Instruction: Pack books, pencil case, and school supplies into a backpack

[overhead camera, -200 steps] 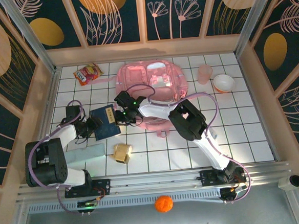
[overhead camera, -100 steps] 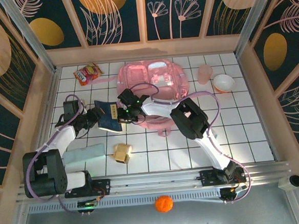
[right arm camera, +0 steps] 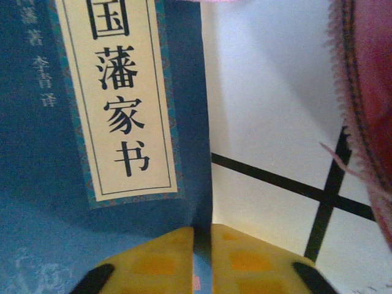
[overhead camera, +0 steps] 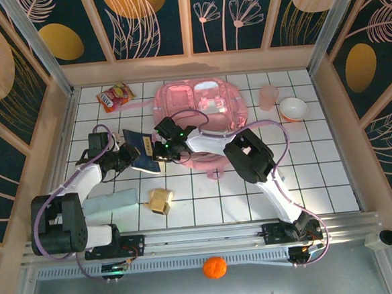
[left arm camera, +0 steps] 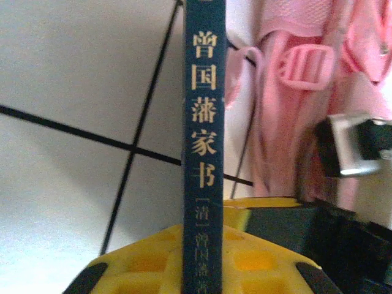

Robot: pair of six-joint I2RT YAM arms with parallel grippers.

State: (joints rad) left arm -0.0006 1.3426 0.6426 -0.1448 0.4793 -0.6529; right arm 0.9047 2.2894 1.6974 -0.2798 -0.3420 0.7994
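Note:
The dark navy book (overhead camera: 142, 149) is tipped up off the tiles just left of the glossy pink backpack (overhead camera: 203, 106). My left gripper (overhead camera: 130, 156) is shut on its left side; in the left wrist view the spine (left arm camera: 205, 141) runs up between the yellow fingers (left arm camera: 144, 263). My right gripper (overhead camera: 158, 149) is shut on the opposite edge, with the cover (right arm camera: 122, 122) slotted between its pads (right arm camera: 257, 260). Backpack straps (left arm camera: 294, 92) hang beyond the book. The mint pencil case (overhead camera: 112, 202) and the tan box (overhead camera: 161, 200) lie on the tiles nearer the arm bases.
A red-orange snack bag (overhead camera: 115, 97) lies at the back left. A pink cup (overhead camera: 268, 96) and a white bowl (overhead camera: 293, 108) stand right of the backpack. Wooden walls ring the tiled floor. An orange ball (overhead camera: 214, 267) rests on the front rail.
My left gripper has moved in toward the backpack and shut on the book. The book has risen from lying flat to standing tilted on edge. The right gripper keeps its place on the far edge.

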